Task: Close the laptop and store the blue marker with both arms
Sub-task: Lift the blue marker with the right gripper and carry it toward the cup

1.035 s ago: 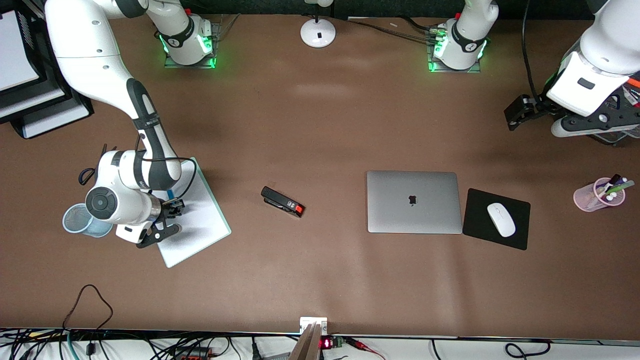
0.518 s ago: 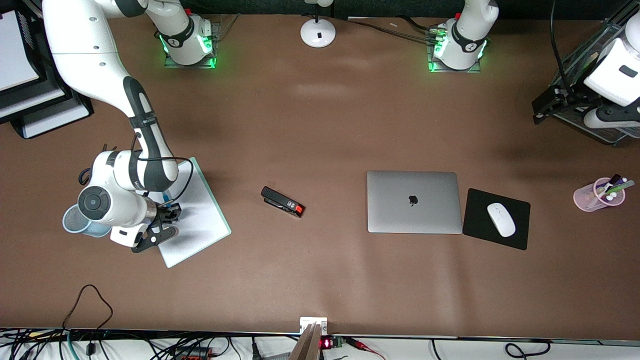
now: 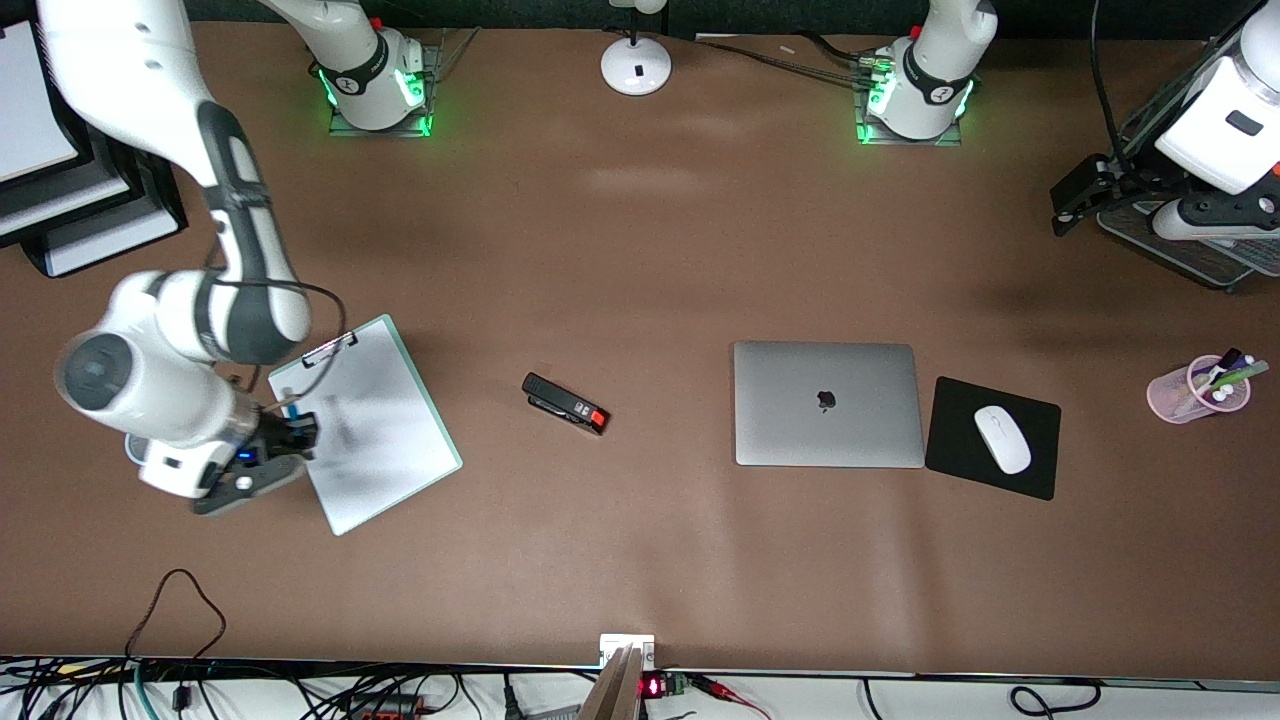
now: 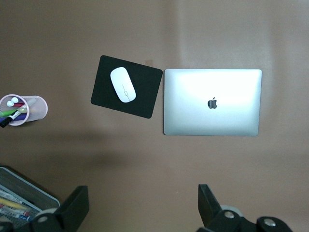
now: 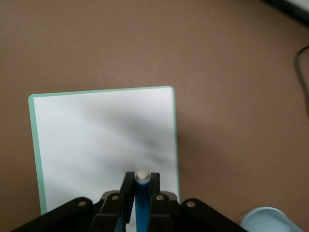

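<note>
The slim silver-grey laptop (image 3: 828, 404) lies shut and flat on the brown table (image 3: 640, 560), its dark logo up, just beside the flat black mouse pad (image 3: 1040, 470) that carries a white mouse (image 3: 1002, 439); that half of the job looks done. The short bright-blue marker (image 5: 141, 205) is clamped upright between the fingers of the right gripper (image 3: 278, 440), over the edge of the white clipboard with a mint-green rim (image 3: 385, 470), so storing it remains. A pale blue cup (image 5: 268, 221) near that gripper looks the likely holder. Farther up, the left gripper (image 3: 1078, 192) waits, jaws spread and empty, beside a wire-mesh tray (image 4: 19, 195). A black stapler (image 3: 565, 403) lies mid-table.
</note>
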